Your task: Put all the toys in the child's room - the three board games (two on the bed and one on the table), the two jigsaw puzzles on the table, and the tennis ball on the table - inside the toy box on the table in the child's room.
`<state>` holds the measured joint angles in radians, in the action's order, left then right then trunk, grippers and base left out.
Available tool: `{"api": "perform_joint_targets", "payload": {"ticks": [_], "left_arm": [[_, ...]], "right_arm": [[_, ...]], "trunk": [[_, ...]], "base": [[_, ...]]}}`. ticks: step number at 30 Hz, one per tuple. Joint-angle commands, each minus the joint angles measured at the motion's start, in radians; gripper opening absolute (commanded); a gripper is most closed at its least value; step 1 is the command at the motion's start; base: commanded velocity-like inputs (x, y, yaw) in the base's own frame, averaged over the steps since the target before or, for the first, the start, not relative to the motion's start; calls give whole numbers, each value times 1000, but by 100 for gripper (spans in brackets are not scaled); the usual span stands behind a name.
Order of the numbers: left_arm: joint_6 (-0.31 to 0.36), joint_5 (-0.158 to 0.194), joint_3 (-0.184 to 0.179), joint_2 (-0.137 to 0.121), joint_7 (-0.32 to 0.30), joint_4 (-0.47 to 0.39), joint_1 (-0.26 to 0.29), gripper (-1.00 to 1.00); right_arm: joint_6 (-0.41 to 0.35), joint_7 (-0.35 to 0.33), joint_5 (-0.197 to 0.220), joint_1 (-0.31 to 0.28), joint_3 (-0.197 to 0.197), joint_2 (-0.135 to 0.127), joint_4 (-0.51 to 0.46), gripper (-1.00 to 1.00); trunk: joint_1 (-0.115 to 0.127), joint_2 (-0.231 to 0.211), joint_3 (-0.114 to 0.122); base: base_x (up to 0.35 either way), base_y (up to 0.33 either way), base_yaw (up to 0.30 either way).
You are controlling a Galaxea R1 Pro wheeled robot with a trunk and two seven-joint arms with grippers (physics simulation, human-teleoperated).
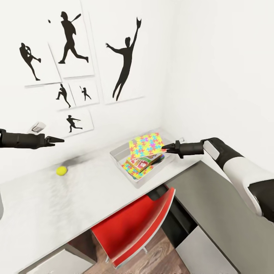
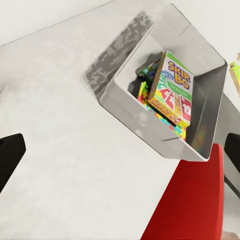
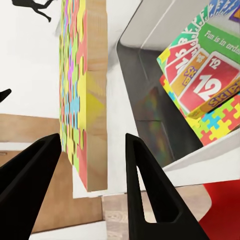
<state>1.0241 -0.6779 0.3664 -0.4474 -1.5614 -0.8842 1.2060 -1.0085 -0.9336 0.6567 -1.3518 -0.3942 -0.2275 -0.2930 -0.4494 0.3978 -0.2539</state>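
Red, glossy and curved, the plastic chair back (image 1: 142,224) sits nearest the head camera, tucked under the long pale grey-white table (image 1: 57,205), so the front edge offers little room low down. Left of the shallow light grey toy box (image 1: 118,156), the left gripper (image 1: 57,140) hovers above the table with nothing between its fingers; its dark fingertips sit wide apart in the wrist view — open, I judge. Below it and well left of the toy box lies the small yellow-green tennis ball (image 1: 61,171), on bare table with room all round. Inside the toy box rests the white, green and red SKIP-BO board game (image 2: 174,86) on a bright interlocking-piece mat (image 3: 220,122). Above the toy box's right rim, the right gripper (image 1: 164,147) holds the second multicoloured jigsaw puzzle mat (image 1: 146,145) tilted — fingers astride its edge, likely for dropping in. The white wall behind the toy box limits reach.
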Motion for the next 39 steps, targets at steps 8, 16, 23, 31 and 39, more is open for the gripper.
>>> {"api": "perform_joint_targets", "payload": {"ticks": [8, 16, 23, 31, 39], "left_arm": [[10, -9, 1, 0, -9, 0, 1, 100], [10, -8, 2, 0, -9, 0, 1, 100], [10, -8, 2, 0, -9, -1, 2, 100], [10, -8, 2, 0, -9, -1, 1, 100], [10, -7, 2, 0, -9, 0, 1, 100]], "right_arm": [[-3, -4, -2, -2, -5, 1, 0, -100], [-7, 7, -2, -11, -4, 3, 0, -100], [-10, 21, 0, -45, -4, 4, 0, -100], [-13, 73, 1, -80, -2, 5, 0, -100], [-16, 95, 1, -92, 3, 7, 0, -100]], "trunk": [[-1, 2, -15], [-1, 2, -28], [-1, 2, -39], [-1, 2, -52], [-1, 2, -65]], "base": [[0, 0, 0], [0, 0, 0], [0, 0, 0], [0, 0, 0], [0, 0, 0]]}}
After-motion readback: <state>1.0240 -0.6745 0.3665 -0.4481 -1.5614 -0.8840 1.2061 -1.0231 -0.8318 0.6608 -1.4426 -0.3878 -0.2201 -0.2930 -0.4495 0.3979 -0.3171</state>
